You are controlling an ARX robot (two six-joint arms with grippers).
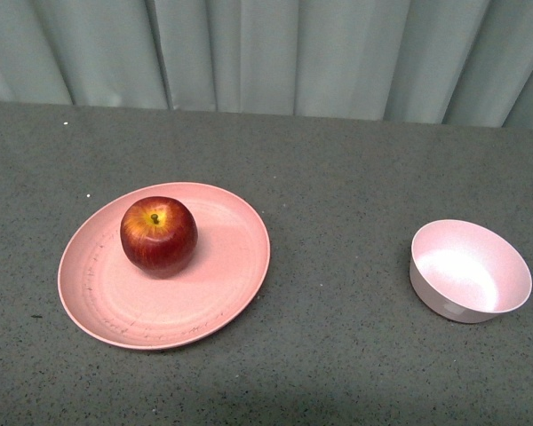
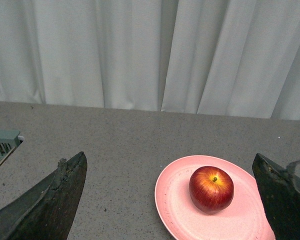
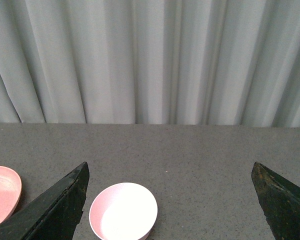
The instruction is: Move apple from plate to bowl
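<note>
- The left hand (image 2: 170,156) is spread wide and grips nothing, hanging over the worktop (image 1: 338,177).
- The right hand (image 3: 170,165) is equally wide open and touches nothing.
- The apple (image 1: 158,234) is glossy dark red, yellow-orange round its upright stem. It rests on the plate (image 1: 222,293), on the worktop's left half.
- The bowl (image 1: 469,271) stands upright near the right edge, well apart from the plate.

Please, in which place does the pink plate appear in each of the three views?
Front view: plate on the left part of the table, carrying the apple.
Left wrist view: plate between the fingers of the open left gripper, apple on it.
Right wrist view: only part of the plate, cut by the picture's edge, apart from the bowl.
Shared landmark: the pale curtain behind the table.
</note>
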